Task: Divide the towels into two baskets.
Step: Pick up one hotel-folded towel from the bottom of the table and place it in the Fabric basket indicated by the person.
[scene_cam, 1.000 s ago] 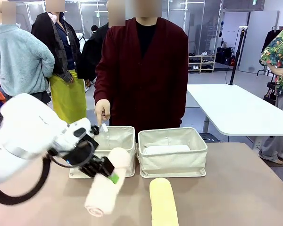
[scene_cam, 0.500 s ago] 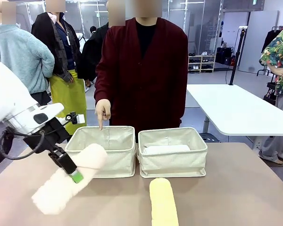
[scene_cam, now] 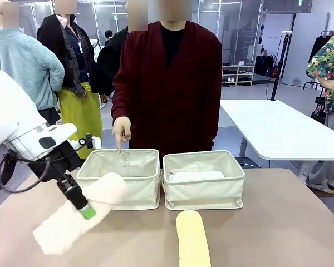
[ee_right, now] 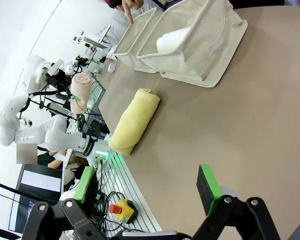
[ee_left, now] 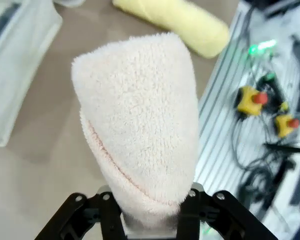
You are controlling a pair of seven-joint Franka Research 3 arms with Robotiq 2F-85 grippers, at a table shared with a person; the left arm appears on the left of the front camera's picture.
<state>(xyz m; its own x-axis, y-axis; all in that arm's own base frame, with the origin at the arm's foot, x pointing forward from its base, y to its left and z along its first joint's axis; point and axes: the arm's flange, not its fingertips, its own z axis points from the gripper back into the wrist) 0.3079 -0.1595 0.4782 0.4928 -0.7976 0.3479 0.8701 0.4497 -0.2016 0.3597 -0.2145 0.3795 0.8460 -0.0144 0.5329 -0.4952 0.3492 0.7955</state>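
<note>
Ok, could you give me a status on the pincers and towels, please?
Left pincer shut on cream-peach towel, held by left basket. Right pincer open, empty. Pale yellow towel on table. Person's hand pointing over left basket.

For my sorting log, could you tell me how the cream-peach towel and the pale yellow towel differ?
The cream-peach towel is clamped in the left gripper, lifted off the table; the pale yellow towel lies on it. The cream-peach towel hangs tilted; the pale yellow towel lies flat before the right basket. Both are terry rolls, neither in a basket.
</note>
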